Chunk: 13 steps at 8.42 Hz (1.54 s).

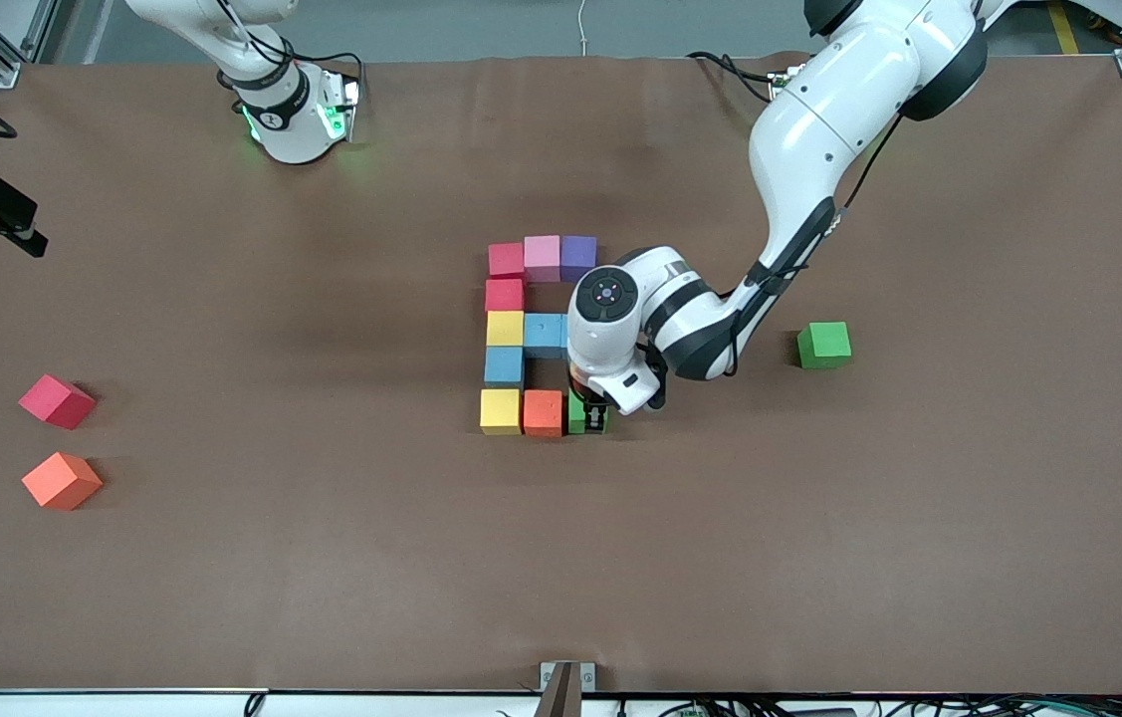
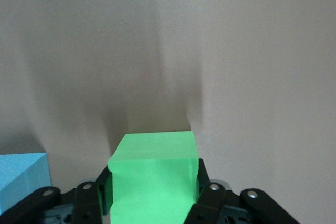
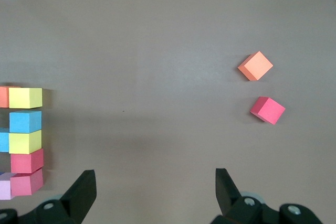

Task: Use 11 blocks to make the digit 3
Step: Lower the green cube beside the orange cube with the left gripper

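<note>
Since the green cube [image 1: 578,412] sits clamped between the left gripper [image 1: 595,415] fingers, close beside the orange cube [image 1: 543,412] at the end of the digit 3's [image 1: 506,329] bar nearest the front camera, the release should be straight up, without nudging that row. The cube lies directly under the gripper. The right gripper [image 3: 152,195] waits open, over bare table toward the right arm's end from the figure.

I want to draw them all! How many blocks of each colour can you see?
red: 3
pink: 1
purple: 1
yellow: 2
light blue: 3
orange: 2
green: 2
total: 14 showing; the left arm may hide more.
</note>
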Tool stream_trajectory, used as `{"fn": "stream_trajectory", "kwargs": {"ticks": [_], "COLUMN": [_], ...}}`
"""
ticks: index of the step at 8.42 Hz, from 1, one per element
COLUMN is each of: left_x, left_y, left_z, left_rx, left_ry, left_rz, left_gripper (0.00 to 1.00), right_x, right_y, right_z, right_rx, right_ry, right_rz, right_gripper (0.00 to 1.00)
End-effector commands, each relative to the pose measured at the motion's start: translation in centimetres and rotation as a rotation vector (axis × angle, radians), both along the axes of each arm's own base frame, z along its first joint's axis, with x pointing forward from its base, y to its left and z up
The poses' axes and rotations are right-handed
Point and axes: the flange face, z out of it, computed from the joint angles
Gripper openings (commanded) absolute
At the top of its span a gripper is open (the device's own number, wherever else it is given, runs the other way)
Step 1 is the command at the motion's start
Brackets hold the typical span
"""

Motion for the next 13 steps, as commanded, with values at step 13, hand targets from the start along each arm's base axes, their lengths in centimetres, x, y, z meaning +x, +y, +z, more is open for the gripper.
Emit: {"fn": "stream_trajectory", "kwargs": {"ticks": [13], "left_x": [-0.1], "left_y": [-2.4], "left_z": [-1.9], "left_rx": [-0.018], "left_ry": [-0.001], "left_rz": [-0.018], "left_gripper": [0.34], "right_x": [-0.2], "right_y": [0.2], "right_z": [0.4], "right_rx": [-0.015], "right_ry": [-0.002], "right_rz": [-0.002], "right_gripper": [1.00]}}
